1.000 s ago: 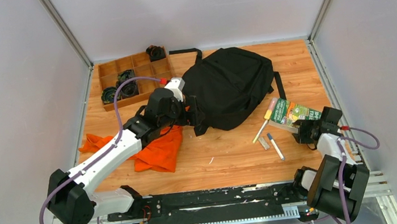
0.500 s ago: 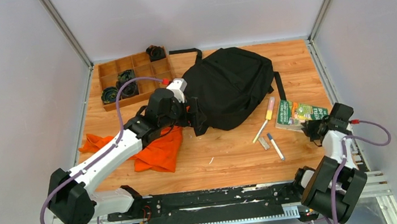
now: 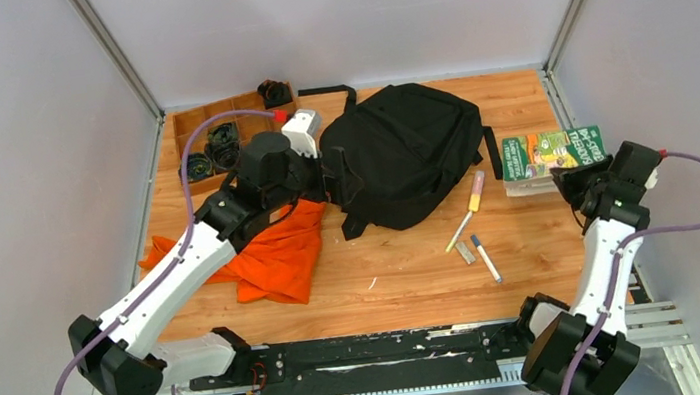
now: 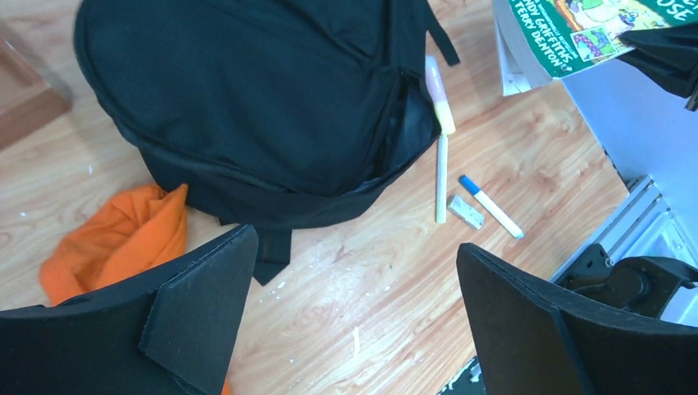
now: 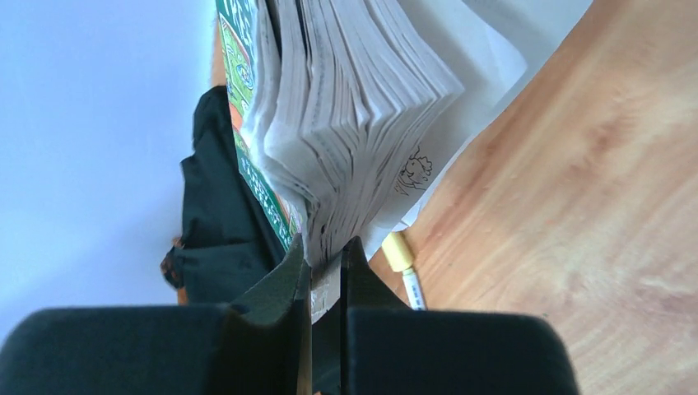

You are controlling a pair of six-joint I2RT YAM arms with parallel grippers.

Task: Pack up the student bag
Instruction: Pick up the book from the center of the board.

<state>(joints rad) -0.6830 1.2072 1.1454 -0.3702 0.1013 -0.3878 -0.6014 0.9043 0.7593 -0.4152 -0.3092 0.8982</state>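
The student bag (image 3: 401, 151), a large black backpack, lies at the back middle of the table; it also shows in the left wrist view (image 4: 247, 99). My left gripper (image 3: 336, 181) hovers at the bag's left edge, open and empty (image 4: 354, 255). My right gripper (image 3: 578, 182) is shut on the lower edge of a green-covered book (image 3: 552, 150) and holds it in the air at the right side; its pages fan out in the right wrist view (image 5: 346, 123), with the jaws (image 5: 325, 251) clamped on them.
A yellow highlighter (image 3: 474, 192), a blue-capped marker (image 3: 484, 258) and a small grey piece (image 3: 465, 252) lie right of the bag. An orange cloth (image 3: 273, 257) lies under the left arm. A wooden compartment tray (image 3: 201, 125) sits at the back left.
My right gripper has lifted the book off the table and carried it back and to the right. My left arm has shifted slightly toward the back.
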